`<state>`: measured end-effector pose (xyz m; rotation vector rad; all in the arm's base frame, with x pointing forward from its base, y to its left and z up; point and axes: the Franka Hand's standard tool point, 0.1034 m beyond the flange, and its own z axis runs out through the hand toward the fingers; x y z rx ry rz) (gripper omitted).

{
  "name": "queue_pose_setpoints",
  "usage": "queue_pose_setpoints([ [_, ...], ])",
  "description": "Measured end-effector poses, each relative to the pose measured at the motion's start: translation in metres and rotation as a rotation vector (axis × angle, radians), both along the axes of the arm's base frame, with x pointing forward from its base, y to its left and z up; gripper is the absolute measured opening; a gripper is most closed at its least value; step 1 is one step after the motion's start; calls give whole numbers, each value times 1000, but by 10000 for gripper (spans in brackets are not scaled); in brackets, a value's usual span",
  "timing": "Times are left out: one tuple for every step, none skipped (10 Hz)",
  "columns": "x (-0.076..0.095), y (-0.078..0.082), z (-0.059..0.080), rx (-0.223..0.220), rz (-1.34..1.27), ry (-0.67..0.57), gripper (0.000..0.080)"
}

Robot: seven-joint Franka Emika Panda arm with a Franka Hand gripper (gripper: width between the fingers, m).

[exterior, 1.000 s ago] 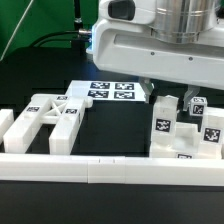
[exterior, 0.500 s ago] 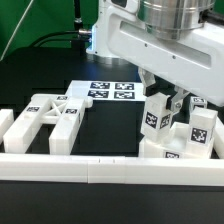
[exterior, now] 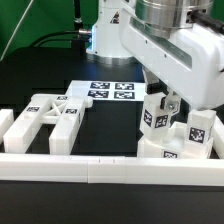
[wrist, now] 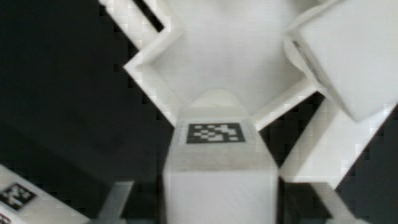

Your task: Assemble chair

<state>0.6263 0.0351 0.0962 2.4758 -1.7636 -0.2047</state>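
Item: chair leg (exterior: pixel 154 118), white w/ tag, centre-right of frame, slightly tilted.
Grip: claw (exterior: pixel 163 102) clamped on its upper end.
Position: leg sits over the chair blocks (exterior: pixel 198 132) at lower right; contact can't be told.
Also: ladder frame (exterior: pixel 48 115) at left, loose; marker board (exterior: pixel 110 89) upper centre.
Handling, IMO: square leg upright first, align w/ its seat, lower slowly, hold grip till seated.

The arm (exterior: pixel 175 45) runs off the exterior view's top and right edges and hides a far corner of the marker board (exterior: pixel 108 90). The gripper (exterior: pixel 165 103) covers the top of the chair piece (exterior: pixel 155 118); its tag (wrist: pixel 217 133) is sharp in the wrist view.
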Motion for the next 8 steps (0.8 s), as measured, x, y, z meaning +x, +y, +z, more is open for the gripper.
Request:
queue_pose_setpoints([
  [0, 0, -1, -14, -85, -10, 284],
  [0, 3, 0, -34, -170, -29, 284],
  [0, 11, 2, -66, -294, -53, 284],
  [-2, 17, 0, -80, -357, -71, 284],
  [-1, 20, 0, -94, -416, -88, 284],
  [0, 23, 0, -111, -509, -105, 284],
  [1, 25, 0, -127, -555, -116, 284],
  [4, 28, 0, -127, -587, -144, 284],
])
